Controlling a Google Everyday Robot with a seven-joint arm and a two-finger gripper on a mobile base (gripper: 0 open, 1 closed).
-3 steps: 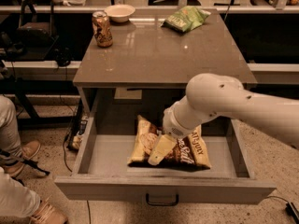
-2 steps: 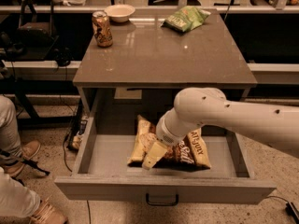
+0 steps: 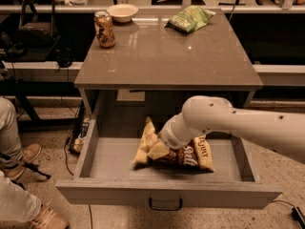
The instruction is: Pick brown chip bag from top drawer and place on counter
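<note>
Nearest me, the flat grey top drawer point(image 3: 119, 192) is open, w/ a dark metal handle point(image 3: 165, 205). My gripper point(image 3: 159, 149) sits down inside it, on the crinkly brown chip bag point(image 3: 190, 154); can't tell grip state. Beyond gripper: glossy square bench point(image 3: 167, 56) w/ cylindrical can point(image 3: 105, 29), round bowl point(image 3: 122, 12), green bag point(image 3: 190, 18).

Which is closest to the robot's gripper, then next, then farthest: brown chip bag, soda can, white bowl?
The gripper is down in the top drawer.
1. brown chip bag, right at it.
2. soda can, left on the counter.
3. white bowl, behind the can.
</note>
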